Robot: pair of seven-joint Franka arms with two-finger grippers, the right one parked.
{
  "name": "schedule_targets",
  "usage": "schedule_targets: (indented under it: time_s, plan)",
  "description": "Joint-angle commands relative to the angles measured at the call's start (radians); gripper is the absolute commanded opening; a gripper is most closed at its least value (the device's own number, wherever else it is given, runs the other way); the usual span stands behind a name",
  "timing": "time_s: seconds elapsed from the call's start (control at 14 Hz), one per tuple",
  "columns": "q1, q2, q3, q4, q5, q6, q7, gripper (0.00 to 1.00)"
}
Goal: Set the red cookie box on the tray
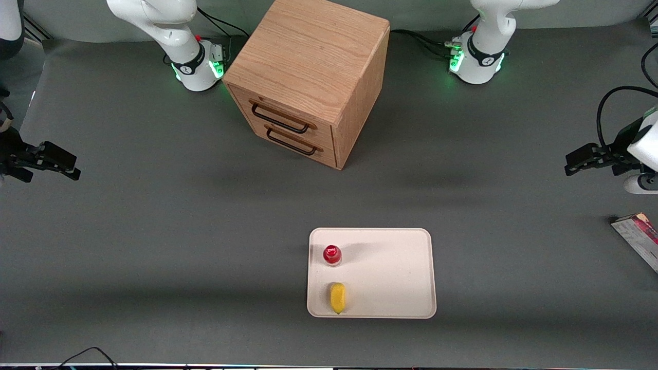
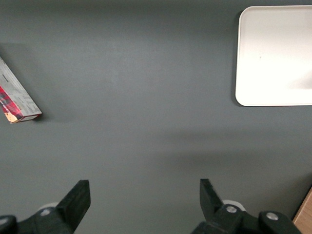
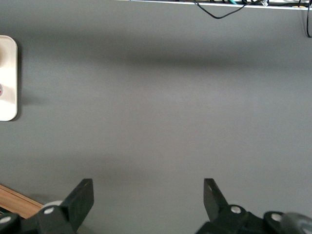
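While the gripper (image 1: 571, 163) hangs at the right edge of the front view, about halfway up the frame and above bare mat, its two black fingers (image 2: 78, 197) stand wide apart with nothing between them. The red cookie box (image 1: 640, 237) lies flat on the grey table (image 1: 180, 231) at the lower right edge of that view, cut off by the frame border, nearer to the front camera than the gripper and well apart from the tray (image 1: 390, 272). In the left wrist view the box's end shows a dark red patterned face and a pale side with fine print too small to read; no brand name can be made out.

The tray, cream with rounded corners, sits in the lower middle of the front view. On it stand a small red-capped bottle (image 1: 332, 254) and, nearer the camera, a yellow fruit-like object (image 1: 337, 297); both keep to the tray's side toward the parked arm, and the rest of its surface is bare. A wooden drawer cabinet (image 1: 308, 77) with two dark handles occupies the upper middle of the frame, farther from the camera than the tray.
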Motion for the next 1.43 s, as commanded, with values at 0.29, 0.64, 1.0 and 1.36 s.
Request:
schedule_targets:
  time_s: [0.29,0.64,1.0,1.36]
  plan:
    - [0.006,0.028,0.039,0.006,0.007,0.021,-0.003,1.0]
    - [0.072,0.287,0.136,0.232,0.01,0.037,0.059,1.0]
    - [0.124,0.455,0.249,0.262,0.006,0.293,0.06,1.0]
    - [0.207,0.625,0.323,0.277,0.004,0.566,0.097,1.0]
